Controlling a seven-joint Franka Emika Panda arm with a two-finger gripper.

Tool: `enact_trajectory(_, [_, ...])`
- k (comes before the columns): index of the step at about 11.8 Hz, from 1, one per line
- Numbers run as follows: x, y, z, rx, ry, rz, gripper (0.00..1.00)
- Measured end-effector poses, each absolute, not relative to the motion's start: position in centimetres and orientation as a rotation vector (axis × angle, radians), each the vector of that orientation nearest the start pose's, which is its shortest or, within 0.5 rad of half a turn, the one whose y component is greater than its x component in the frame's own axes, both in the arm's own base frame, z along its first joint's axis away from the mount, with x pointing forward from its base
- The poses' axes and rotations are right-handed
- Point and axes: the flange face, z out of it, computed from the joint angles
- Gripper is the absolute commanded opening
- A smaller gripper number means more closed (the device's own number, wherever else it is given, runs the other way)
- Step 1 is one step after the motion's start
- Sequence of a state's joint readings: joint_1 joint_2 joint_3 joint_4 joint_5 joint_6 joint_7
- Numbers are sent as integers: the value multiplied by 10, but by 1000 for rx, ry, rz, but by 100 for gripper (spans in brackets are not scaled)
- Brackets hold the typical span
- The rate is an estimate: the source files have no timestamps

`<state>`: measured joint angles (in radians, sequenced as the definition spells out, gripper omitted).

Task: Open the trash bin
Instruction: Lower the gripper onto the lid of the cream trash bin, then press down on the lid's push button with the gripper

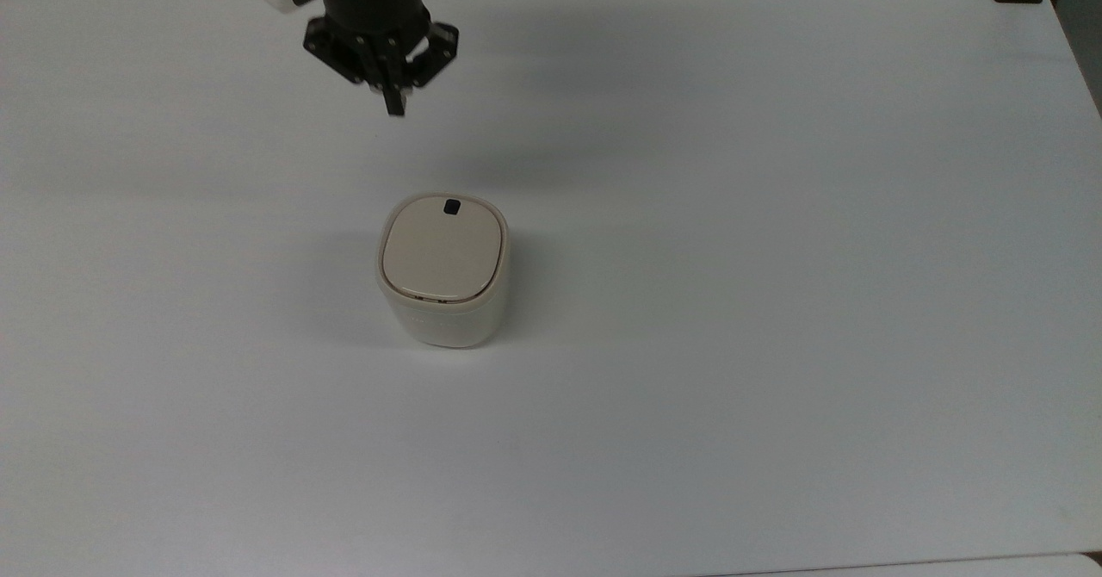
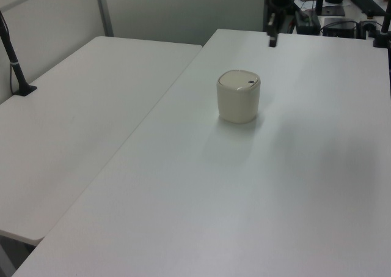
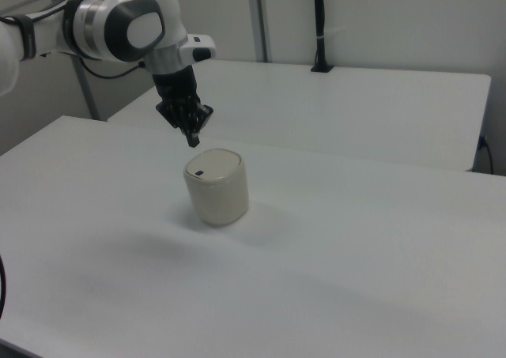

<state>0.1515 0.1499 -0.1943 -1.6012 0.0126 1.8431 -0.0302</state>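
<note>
1. Top view shows me the trash bin (image 1: 442, 271) standing upright near the middle of the white table (image 1: 775, 301).
2. I see its beige lid (image 1: 442, 252) lying flat and shut on the cream body.
3. I see a small black button (image 1: 451, 207) on the lid, at the edge on the far side in the top view.
4. My gripper (image 1: 394, 108) hangs in the air past the bin's far side and a bit toward the top view's left.
5. I see its two fingers pressed together into one dark tip, with nothing between them.
6. Right view shows me the gripper (image 3: 193, 141) pointing down, just above the bin (image 3: 217, 186) and not touching it.
7. Left view shows me the bin (image 2: 238, 96) on the same table, with the gripper (image 2: 271, 42) farther back.
8. I see a second white table (image 2: 73, 124) at the left view's left.
</note>
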Motion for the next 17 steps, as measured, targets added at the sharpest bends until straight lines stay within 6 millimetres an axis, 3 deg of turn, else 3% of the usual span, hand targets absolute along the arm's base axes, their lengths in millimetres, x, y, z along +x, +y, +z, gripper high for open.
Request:
enact_trajectory(4, [655, 29, 500, -3161, -43, -224, 0])
enact_trajectory(7, [671, 42, 459, -3175, -27, -197, 0])
enact_trajectory(17, [676, 40, 442, -3187, -25, -166, 0])
